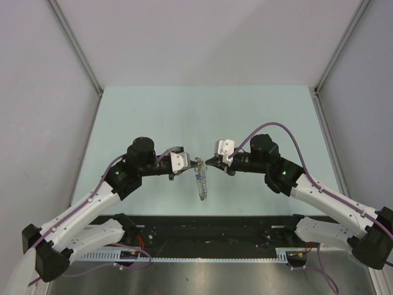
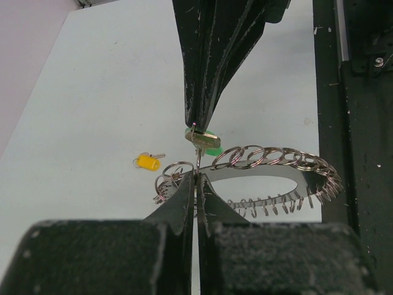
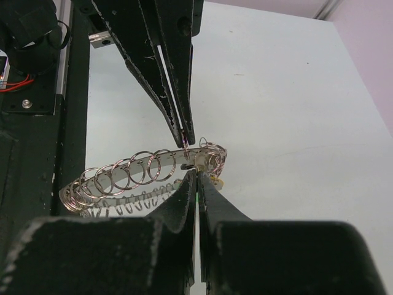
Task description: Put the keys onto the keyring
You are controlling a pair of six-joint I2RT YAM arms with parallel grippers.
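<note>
Above the bench [image 2: 92, 92] the left claw [image 2: 196, 178] pinches an end loop of the keyring [image 2: 264, 173], which trails toward the arm bases, while the right claw [image 3: 196, 179], tip to tip opposite, pinches what seems the green key [image 2: 209, 142], and the yellow key [image 2: 148, 162] lies below.

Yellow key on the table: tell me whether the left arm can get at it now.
Probably not yet. The yellow key lies uncovered, but the left gripper has its jaws shut on the keyring and would have to release it first.
</note>
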